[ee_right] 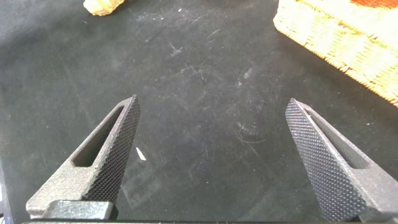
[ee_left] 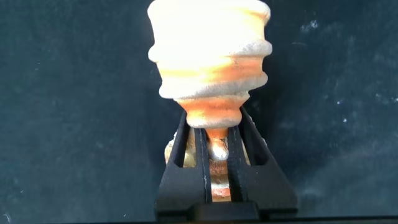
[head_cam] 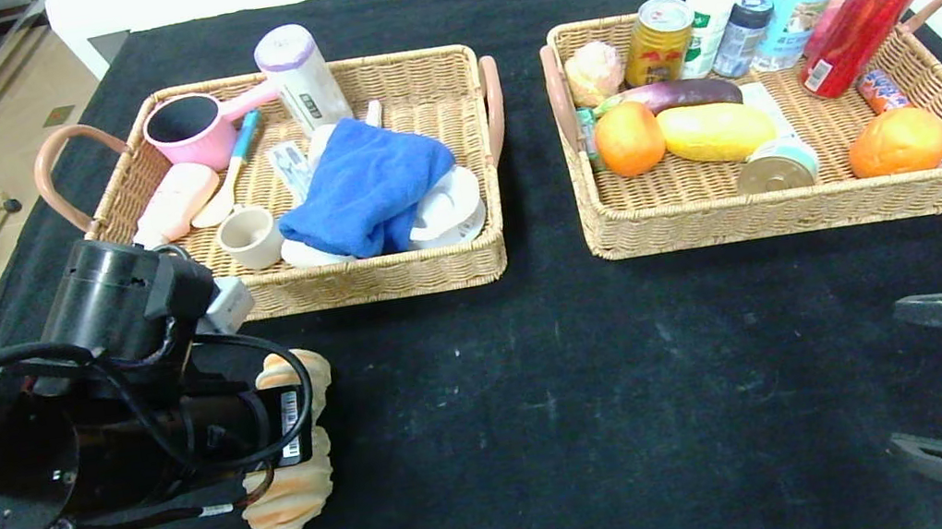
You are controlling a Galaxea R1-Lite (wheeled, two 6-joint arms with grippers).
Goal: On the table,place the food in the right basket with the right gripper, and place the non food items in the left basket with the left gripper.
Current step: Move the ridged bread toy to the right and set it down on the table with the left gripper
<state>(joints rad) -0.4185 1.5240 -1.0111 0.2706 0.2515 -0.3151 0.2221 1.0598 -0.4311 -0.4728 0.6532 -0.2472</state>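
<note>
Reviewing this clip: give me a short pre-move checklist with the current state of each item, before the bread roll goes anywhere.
1. Grip on the bread roll: ok; the left gripper is shut on its narrow middle.
2. Correct arm for food: not ok; the roll is food, yet the left gripper holds it.
3. Right gripper free: ok; fingers wide open, nothing between them, low at the table's near right.
4. Room in the right basket: ok; bare wicker shows between the tin and the orange.
5. Roll lifted off the table: cannot tell.
</note>
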